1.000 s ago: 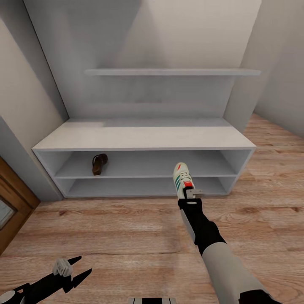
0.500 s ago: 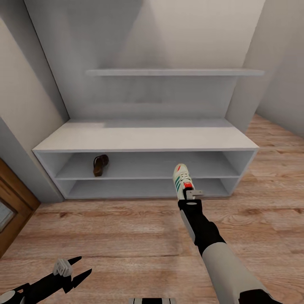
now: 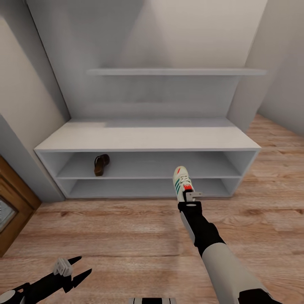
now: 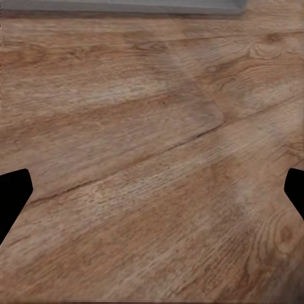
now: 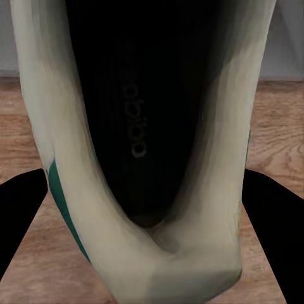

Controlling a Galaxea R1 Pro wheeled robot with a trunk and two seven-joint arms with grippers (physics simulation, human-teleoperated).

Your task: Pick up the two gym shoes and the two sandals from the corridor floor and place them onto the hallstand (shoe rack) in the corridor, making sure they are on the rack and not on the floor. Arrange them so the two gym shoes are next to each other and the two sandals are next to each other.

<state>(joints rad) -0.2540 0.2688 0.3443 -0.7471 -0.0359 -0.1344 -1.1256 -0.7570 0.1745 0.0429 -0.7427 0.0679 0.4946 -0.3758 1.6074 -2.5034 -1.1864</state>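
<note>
One white gym shoe (image 3: 182, 181) with green stripes and a red tongue label hangs above the corridor floor (image 3: 126, 228), toe pointing at the hallstand (image 3: 147, 137). My right gripper (image 3: 188, 196) is shut on its heel; the right wrist view looks straight into the shoe's dark opening (image 5: 136, 126). A single brown sandal (image 3: 101, 164) lies on the left of the hallstand's upper open shelf row. My left gripper (image 3: 77, 268) is open low at the left, over bare floor planks (image 4: 152, 164).
The hallstand stands against a grey wall, with a side wall at its left only and one floating shelf (image 3: 175, 71) above the bench. A wooden door frame (image 3: 12, 202) stands at the left. Open floor runs between me and the rack and past its right end.
The whole view has crept slightly, so the rack sits a touch further right and lower in the picture. Both arms and the held shoe keep their places.
</note>
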